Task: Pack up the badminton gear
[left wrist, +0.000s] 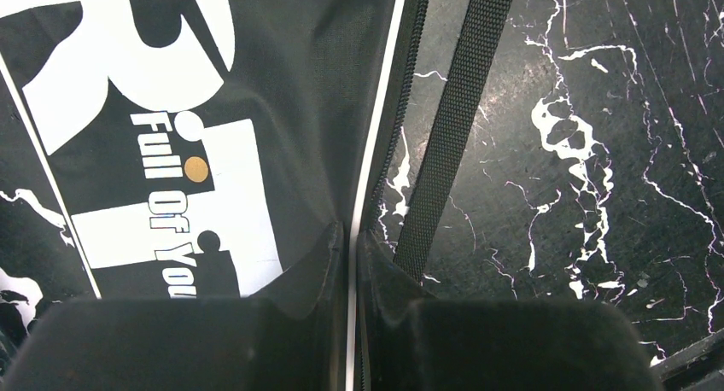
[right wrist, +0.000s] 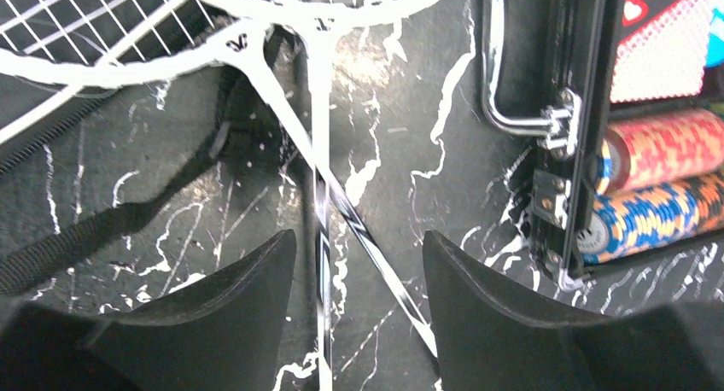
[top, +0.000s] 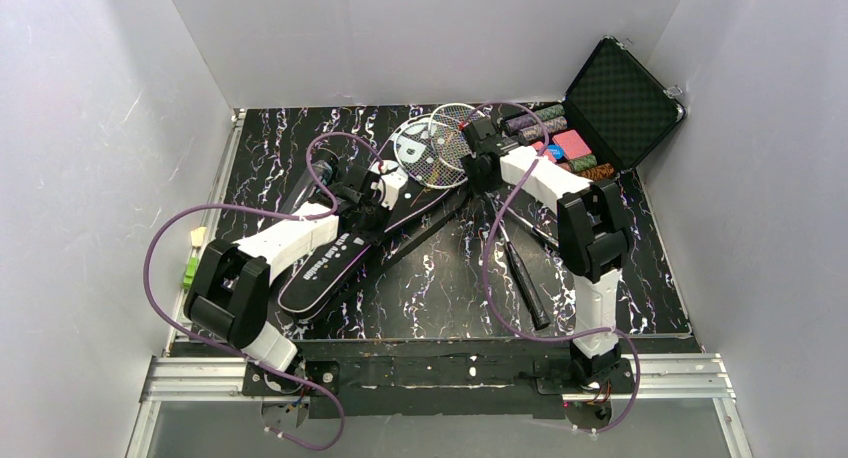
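Out over the table (top: 440, 288), left arm low, left gripper (left wrist: 350, 237) pinched tight on the bag (left wrist: 282, 109) edge, right gripper (right wrist: 359, 246) pointing down, spread over crossed rackets (right wrist: 318, 109)

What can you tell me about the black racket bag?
The bag is long, black, racket-shaped soft fabric with white piping, large white lettering and a zipper along its edge. It lies on the marbled table, left of centre, with a black webbing strap beside it. The left hand is shut on its piped edge.

Bright even overhead light, soft shadows, near foreground blurred
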Available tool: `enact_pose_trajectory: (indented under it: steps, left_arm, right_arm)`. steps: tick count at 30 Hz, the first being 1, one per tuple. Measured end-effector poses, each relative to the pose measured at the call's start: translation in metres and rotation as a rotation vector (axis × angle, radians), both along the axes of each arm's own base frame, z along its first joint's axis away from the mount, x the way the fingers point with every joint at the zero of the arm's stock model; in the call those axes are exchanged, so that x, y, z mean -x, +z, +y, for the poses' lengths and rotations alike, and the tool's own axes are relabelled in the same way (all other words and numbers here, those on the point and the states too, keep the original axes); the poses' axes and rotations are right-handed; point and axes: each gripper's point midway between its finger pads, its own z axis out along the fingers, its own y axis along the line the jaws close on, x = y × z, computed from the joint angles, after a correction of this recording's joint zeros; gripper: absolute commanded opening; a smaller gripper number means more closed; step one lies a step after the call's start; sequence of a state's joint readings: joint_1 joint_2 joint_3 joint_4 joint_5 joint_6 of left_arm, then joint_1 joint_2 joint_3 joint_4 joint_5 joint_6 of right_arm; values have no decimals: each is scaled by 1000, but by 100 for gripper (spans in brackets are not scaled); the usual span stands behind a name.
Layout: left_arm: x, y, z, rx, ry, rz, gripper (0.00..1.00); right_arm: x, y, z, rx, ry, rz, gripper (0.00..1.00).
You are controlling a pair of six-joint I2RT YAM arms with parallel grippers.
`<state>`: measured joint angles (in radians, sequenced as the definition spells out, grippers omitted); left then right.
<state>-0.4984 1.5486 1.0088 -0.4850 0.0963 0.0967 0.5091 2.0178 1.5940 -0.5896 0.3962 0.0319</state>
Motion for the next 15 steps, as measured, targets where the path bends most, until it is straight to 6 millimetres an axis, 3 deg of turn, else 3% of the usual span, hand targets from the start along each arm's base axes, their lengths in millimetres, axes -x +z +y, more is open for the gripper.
enact_pose_trajectory:
  steps: [10,15]
  left_arm:
    - [1,2,3,-3,1,1,0]
    - [1,2,3,-3,2,1,0]
  right_arm:
    - [-2,-28,7,-97,38,105,62]
    - [-4,-34,7,-115,38,128,49]
